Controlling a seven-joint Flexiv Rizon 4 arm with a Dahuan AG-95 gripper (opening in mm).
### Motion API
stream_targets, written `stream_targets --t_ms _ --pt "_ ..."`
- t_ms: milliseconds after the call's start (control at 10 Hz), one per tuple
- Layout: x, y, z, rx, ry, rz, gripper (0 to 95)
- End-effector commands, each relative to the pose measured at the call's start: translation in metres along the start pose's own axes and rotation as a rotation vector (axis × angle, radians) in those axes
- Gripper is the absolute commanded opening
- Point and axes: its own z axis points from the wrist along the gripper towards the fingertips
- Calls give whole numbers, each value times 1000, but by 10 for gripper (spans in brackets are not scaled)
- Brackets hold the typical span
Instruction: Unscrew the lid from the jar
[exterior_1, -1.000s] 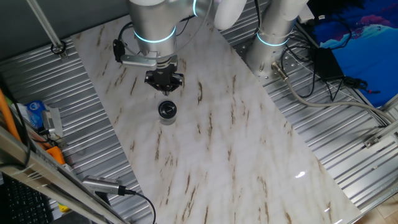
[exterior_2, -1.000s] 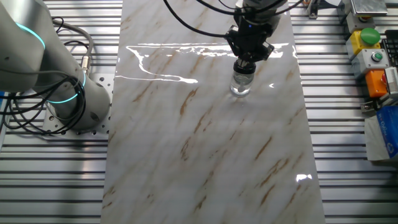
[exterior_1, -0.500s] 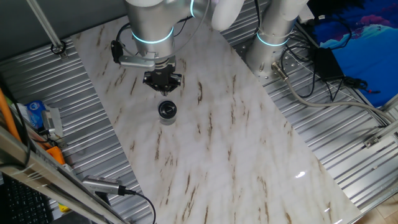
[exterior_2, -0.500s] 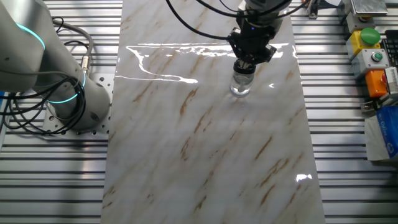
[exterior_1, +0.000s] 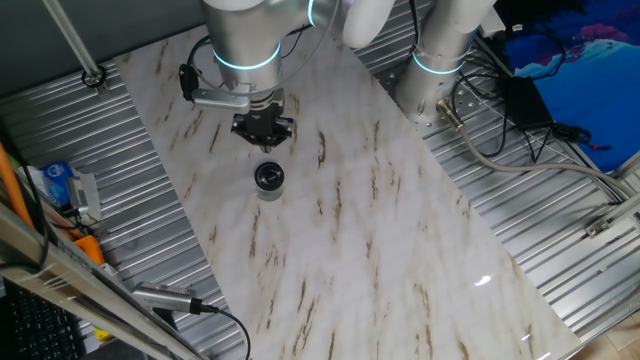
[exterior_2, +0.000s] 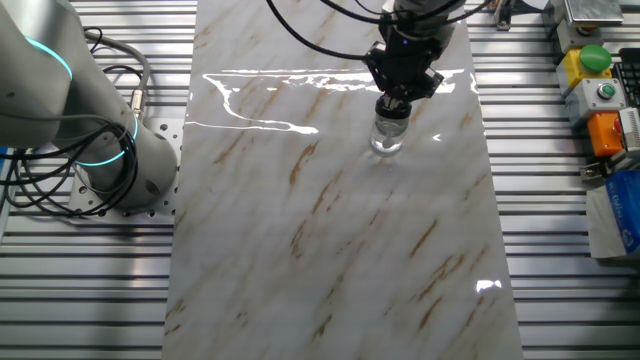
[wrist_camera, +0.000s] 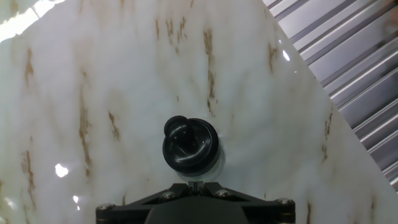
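One jar stands upright on the marble table, its single lid facing up; the gripper hangs above, grasping nothing, shut.

I get bright even overhead light, white glare streaks on the marble table, soft shadows, sharp focus

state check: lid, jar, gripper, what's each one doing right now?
lid: on the jar, not gripped.
jar: upright on the marble table, untouched.
gripper: above the jar, holding nothing; shut.
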Motion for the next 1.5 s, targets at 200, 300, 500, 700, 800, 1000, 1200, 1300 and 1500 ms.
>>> stream_targets --t_ms 200,300,500,700,800,1000,1200,1300,1500 --pt "1 1 -1 16 17 112 0" --pt "1 1 -1 26 11 164 0" --pt "1 1 -1 27 13 195 0" --pt "1 1 -1 27 17 187 0" --pt "2 1 -1 30 20 192 0" --pt "14 -5 2 38 19 202 0" --pt "28 -25 10 37 11 165 0" --pt "37 -52 18 36 12 116 0" --pt "49 -90 30 28 3 49 0"
